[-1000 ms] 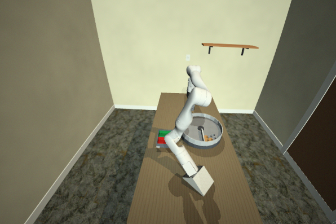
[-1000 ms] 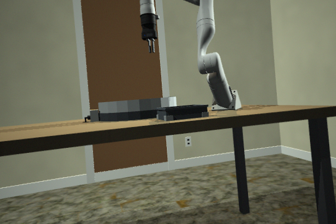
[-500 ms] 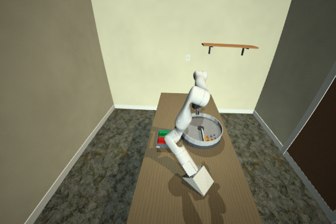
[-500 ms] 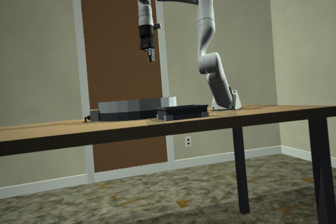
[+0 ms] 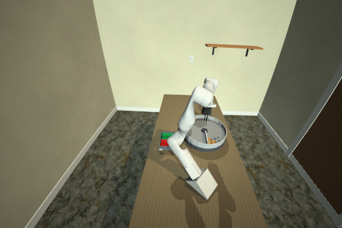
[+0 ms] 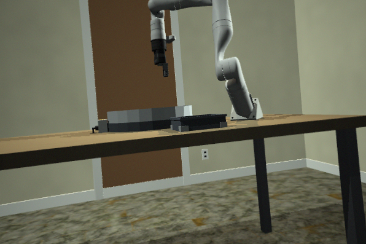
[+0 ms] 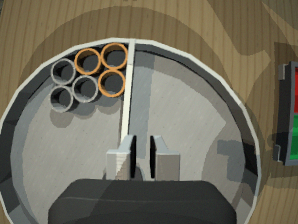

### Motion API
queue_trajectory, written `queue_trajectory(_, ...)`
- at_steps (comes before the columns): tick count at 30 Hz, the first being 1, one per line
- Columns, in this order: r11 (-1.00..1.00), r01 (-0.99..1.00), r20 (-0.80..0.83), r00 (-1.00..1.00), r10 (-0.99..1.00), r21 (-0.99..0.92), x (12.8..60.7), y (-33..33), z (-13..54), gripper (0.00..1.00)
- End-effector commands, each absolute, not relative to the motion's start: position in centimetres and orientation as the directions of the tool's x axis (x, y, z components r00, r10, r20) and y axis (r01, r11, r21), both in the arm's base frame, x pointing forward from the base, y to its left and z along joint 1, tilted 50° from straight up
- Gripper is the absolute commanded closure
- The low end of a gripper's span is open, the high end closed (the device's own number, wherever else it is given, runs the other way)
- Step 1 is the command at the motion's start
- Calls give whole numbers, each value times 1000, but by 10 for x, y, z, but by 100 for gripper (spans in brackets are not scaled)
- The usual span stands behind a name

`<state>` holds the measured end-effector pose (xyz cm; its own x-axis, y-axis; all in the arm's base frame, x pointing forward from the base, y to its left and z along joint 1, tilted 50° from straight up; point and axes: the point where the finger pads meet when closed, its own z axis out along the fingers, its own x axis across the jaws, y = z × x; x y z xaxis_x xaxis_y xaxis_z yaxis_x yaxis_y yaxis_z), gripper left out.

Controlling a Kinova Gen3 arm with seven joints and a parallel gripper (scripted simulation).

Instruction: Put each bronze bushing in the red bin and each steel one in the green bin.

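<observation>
The grey turntable (image 5: pixel 203 132) holds several bushings bunched against a white divider bar (image 7: pixel 128 90). In the wrist view three bronze bushings (image 7: pixel 112 83) and three steel bushings (image 7: pixel 85 88) stand upright in a tight cluster at the upper left of the turntable. My gripper (image 7: pixel 143 150) hangs well above the turntable, over its middle, with the fingers drawn close together and nothing between them. It also shows in the side view (image 6: pixel 165 70), high over the turntable (image 6: pixel 147 117). The green bin (image 5: pixel 167 135) and the red bin (image 5: pixel 164 142) sit side by side left of the turntable.
The bin tray shows at the right edge of the wrist view (image 7: pixel 292 116) and as a dark low box in the side view (image 6: pixel 198 121). The arm's base block (image 5: pixel 202 184) stands on the table's near part. A small dark fitting (image 6: pixel 93 129) sits beside the turntable.
</observation>
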<state>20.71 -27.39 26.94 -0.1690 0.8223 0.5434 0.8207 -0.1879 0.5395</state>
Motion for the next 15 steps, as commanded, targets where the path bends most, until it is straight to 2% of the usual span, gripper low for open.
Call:
queue_trajectory(1, -278, 838, 602, -74, 795, 470, 213, -276, 256, 66)
queue_trajectory(4, -437, 835, 687, 102, 720, 335, 222, -281, 234, 66)
queue_trajectory(10, -486, 826, 708, 160, 687, 286, 224, -283, 227, 66)
queue_trajectory(14, -657, 750, 760, 381, 527, 79, 236, -290, 197, 66)
queue_trajectory(15, -657, 750, 760, 381, 527, 79, 236, -290, 197, 66)
